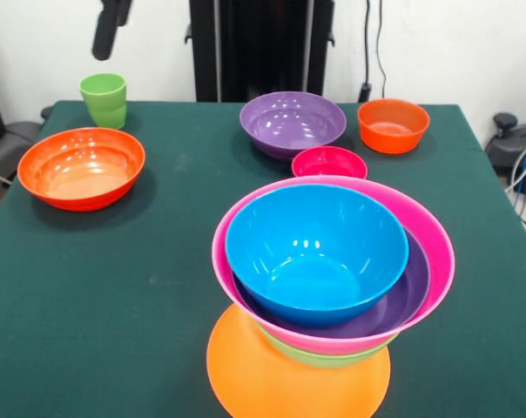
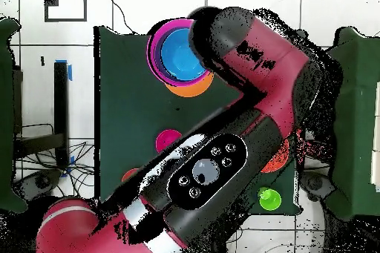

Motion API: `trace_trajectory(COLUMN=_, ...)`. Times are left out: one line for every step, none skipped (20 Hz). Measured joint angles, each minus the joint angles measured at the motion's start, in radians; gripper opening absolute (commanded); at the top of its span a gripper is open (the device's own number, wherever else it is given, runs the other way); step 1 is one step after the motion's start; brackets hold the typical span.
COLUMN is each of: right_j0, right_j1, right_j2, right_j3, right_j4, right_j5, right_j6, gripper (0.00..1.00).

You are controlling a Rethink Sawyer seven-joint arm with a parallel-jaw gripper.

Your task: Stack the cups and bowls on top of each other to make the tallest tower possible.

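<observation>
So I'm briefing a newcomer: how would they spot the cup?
On the green table, find the lone wide red-orange bowl away from the tower. Just behind it, at the table's corner, stands the cup: light green, tall and narrow, the only non-bowl.

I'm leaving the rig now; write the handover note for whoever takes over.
Claw: above the green cup at the table's far corner, carrying nothing; open or shut cannot be told.
Tower: upturned orange bowl as base, then green bowl, pink bowl, purple bowl and blue bowl nested on top.
Loose on the table: the cup, large red-orange bowl, second purple bowl, small red-orange bowl, small magenta bowl.
Left: add these five to the tower.
</observation>
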Motion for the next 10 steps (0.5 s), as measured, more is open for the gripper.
trace_trajectory(right_j0=0.000, right_j1=-0.017, right_j2=0.024, right_j3=0.025, right_j4=-0.022, right_j5=-0.035, right_j6=-0.025, gripper=1.00)
trace_trajectory(right_j0=0.000, right_j1=-0.032, right_j2=0.045, right_j3=0.048, right_j4=-0.039, right_j5=-0.068, right_j6=-0.043, gripper=1.00)
trace_trajectory(right_j0=0.000, right_j1=-0.039, right_j2=0.056, right_j3=0.059, right_j4=-0.047, right_j5=-0.085, right_j6=-0.051, gripper=1.00)
trace_trajectory(right_j0=0.000, right_j1=-0.046, right_j2=0.067, right_j3=0.070, right_j4=-0.054, right_j5=-0.103, right_j6=-0.059, gripper=1.00)
trace_trajectory(right_j0=-0.001, right_j1=-0.057, right_j2=0.085, right_j3=0.088, right_j4=-0.066, right_j5=-0.134, right_j6=-0.071, gripper=1.00)
trace_trajectory(right_j0=-0.002, right_j1=-0.071, right_j2=0.106, right_j3=0.110, right_j4=-0.081, right_j5=-0.173, right_j6=-0.081, gripper=1.00)
trace_trajectory(right_j0=-0.005, right_j1=-0.086, right_j2=0.131, right_j3=0.135, right_j4=-0.097, right_j5=-0.218, right_j6=-0.089, gripper=1.00)
trace_trajectory(right_j0=-0.007, right_j1=-0.094, right_j2=0.145, right_j3=0.148, right_j4=-0.106, right_j5=-0.245, right_j6=-0.093, gripper=1.00)
trace_trajectory(right_j0=-0.009, right_j1=-0.099, right_j2=0.155, right_j3=0.158, right_j4=-0.112, right_j5=-0.264, right_j6=-0.095, gripper=1.00)
trace_trajectory(right_j0=-0.017, right_j1=-0.115, right_j2=0.187, right_j3=0.187, right_j4=-0.131, right_j5=-0.320, right_j6=-0.099, gripper=1.00)
